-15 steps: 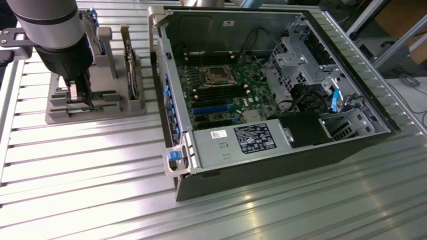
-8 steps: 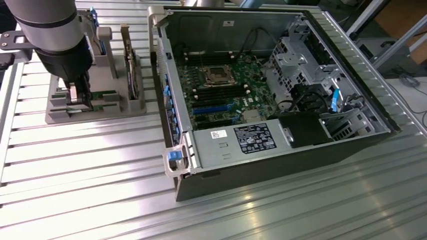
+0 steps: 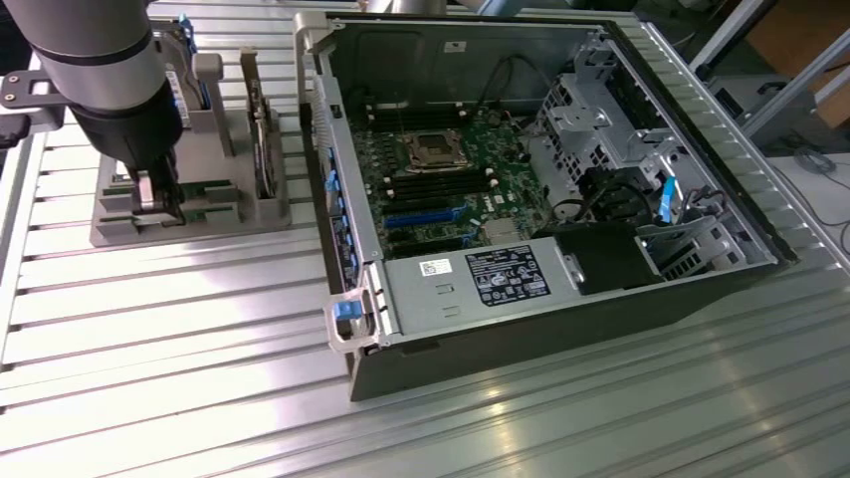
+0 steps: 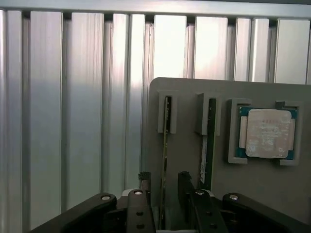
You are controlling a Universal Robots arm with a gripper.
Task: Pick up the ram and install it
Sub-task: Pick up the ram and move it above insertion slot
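A ribbed aluminium table (image 3: 199,329) carries an open computer case (image 3: 558,339), which takes up the middle and the exterior view's right. Its motherboard (image 3: 439,169) lies exposed inside, with long black slots (image 3: 432,184) standing empty. The arm (image 3: 106,70) reaches down over the table's far corner on the exterior view's left. There a grey holder (image 3: 146,231) sits just beside the case. The gripper (image 3: 159,204) is lowered onto this holder. In the wrist view its jaws stand open, and the two black fingers (image 4: 145,183) straddle the ram (image 4: 165,141) with a gap visible on each side. The ram stands on its edge in the slot nearest the holder's outer edge. A second stick (image 4: 210,141) stands upright in the next slot, near the first and parallel to it. A square silver processor (image 4: 268,132) lies flat in a pocket beyond that stick, toward the holder's opposite edge.
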